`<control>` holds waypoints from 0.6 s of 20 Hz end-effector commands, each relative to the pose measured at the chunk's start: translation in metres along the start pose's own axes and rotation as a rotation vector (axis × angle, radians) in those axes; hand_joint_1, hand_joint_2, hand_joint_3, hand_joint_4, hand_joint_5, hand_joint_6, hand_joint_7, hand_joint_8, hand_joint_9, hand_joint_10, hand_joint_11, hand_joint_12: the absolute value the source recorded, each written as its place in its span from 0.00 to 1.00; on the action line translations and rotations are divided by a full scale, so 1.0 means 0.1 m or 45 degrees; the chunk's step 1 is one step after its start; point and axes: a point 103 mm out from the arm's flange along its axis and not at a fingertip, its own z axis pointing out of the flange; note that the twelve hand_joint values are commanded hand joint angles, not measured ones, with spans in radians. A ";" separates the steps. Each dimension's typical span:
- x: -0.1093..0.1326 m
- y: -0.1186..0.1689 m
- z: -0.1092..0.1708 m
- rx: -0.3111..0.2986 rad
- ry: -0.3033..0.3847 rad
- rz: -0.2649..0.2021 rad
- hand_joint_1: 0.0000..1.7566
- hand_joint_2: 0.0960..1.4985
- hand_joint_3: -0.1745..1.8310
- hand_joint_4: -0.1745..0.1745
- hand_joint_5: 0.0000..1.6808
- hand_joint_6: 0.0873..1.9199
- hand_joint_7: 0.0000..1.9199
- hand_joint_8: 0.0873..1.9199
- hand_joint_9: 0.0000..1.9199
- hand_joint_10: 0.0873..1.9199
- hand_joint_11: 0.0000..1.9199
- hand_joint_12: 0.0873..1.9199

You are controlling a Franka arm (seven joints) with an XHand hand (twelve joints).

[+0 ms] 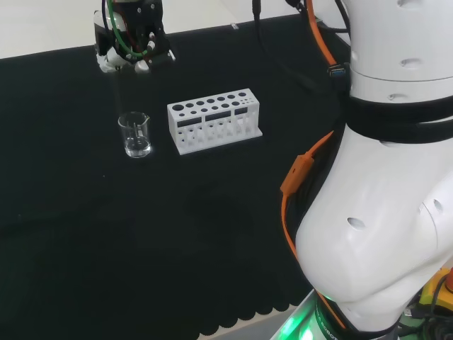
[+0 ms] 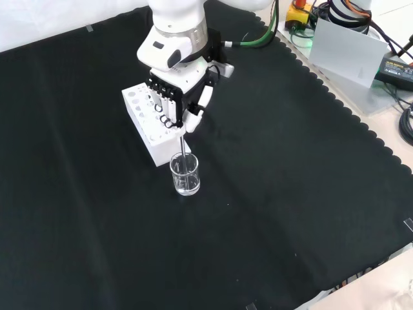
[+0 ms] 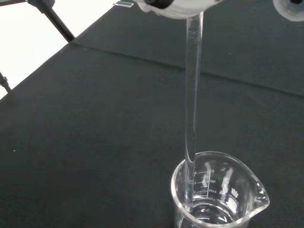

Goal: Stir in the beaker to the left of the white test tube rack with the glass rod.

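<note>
Fingers (image 2: 169, 110) of the hand (image 2: 181, 97) point downward and curl around the top of the glass rod (image 3: 191, 95), and we see the hand hang above the cloth (image 2: 290, 194) with the arm's white link directly over it in the front view. In the head view we find the hand (image 1: 131, 42) near the far edge of the cloth (image 1: 71, 234), toward its left side. The rod (image 2: 186, 150) drops nearly straight down from the fingers, and in the wrist view we can follow it past the rim and into the beaker (image 3: 216, 194), close to the inner wall away from the spout. The beaker (image 2: 185, 174) stands upright on the cloth below the hand, and it seems to hold a little clear liquid at the bottom. Just beside it is the white rack (image 1: 214, 120), to the right of the beaker (image 1: 134, 134) in the head view; the two stand close but apart. In the front view the rack (image 2: 145, 119) lies partly behind the hand.
</note>
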 end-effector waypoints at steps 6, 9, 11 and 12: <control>-0.29 -0.14 -0.04 0.032 -0.058 0.054 0.76 0.67 0.00 0.00 0.86 0.00 0.78 0.14 0.95 0.04 0.82 0.30; -0.28 -0.24 -0.01 0.041 -0.061 0.068 0.76 0.67 0.00 0.00 0.86 0.00 0.78 0.14 0.95 0.04 0.82 0.30; -0.25 -0.31 0.01 0.045 -0.058 0.072 0.76 0.67 0.00 0.00 0.86 0.00 0.78 0.14 0.95 0.04 0.82 0.30; -0.22 -0.34 0.02 0.046 -0.056 0.071 0.76 0.67 0.00 0.00 0.86 0.00 0.78 0.14 0.95 0.04 0.82 0.30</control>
